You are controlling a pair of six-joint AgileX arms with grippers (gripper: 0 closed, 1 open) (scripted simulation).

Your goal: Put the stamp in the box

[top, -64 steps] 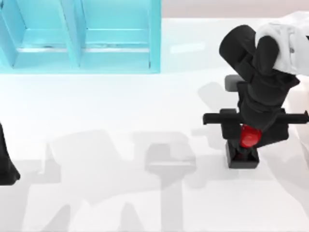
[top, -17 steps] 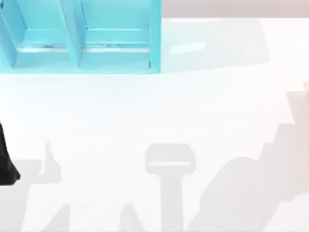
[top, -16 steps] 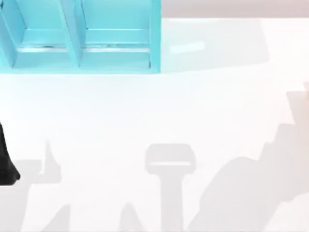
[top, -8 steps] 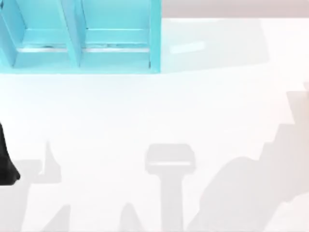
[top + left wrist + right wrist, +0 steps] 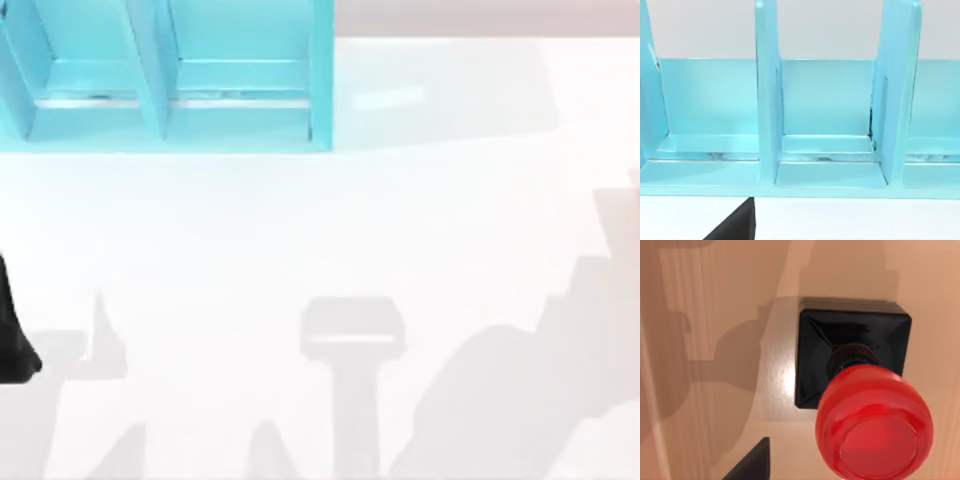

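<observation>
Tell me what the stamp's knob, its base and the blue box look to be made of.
The stamp's red knob looks like glossy plastic, going by its soft highlights. The black base reads as polished hard plastic or lacquered material, with sheen on its bevelled top. The box appears to be smooth painted or moulded panels in light blue, faintly reflective on the floor; which of these cannot be told.

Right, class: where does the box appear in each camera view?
Top view: the box is at the top left, its compartments open toward the table's middle.
Left wrist view: it spans the picture, with upright dividers between compartments.
Right wrist view: this camera looks at the stamp instead.
Shared landmark: the white table meeting the box's front edge, in the top and left wrist views.
</observation>
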